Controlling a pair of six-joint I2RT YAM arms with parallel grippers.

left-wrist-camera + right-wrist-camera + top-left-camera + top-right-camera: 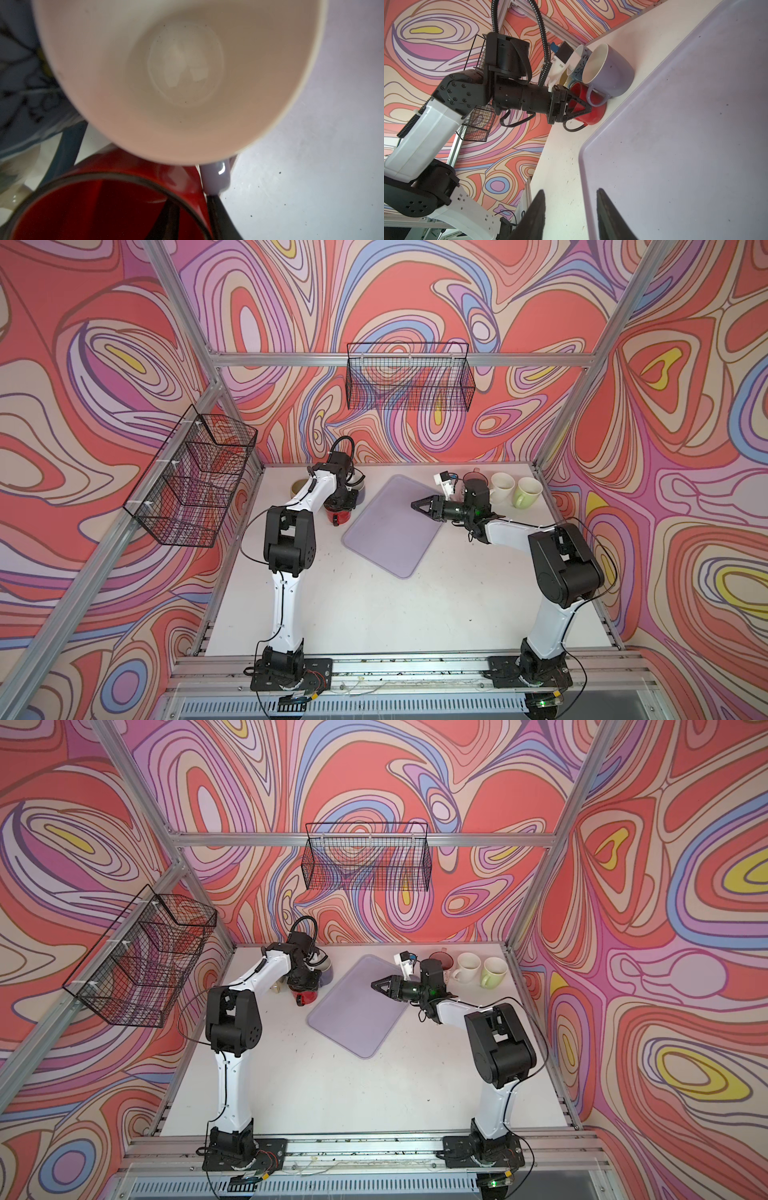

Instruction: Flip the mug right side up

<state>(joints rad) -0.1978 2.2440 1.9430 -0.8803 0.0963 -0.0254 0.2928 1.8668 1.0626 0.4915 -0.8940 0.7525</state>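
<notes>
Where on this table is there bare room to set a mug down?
Free: the lavender tray, bare, and the front strip of the table between tray and arm bases. Crowded: the back left corner, where the red mug and purple mug huddle at the left claw; the back right, with white mug and green mug.

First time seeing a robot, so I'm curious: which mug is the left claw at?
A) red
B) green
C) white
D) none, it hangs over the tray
A: the right wrist view shows the left gripper with its tips at the rim of the red mug.
</notes>
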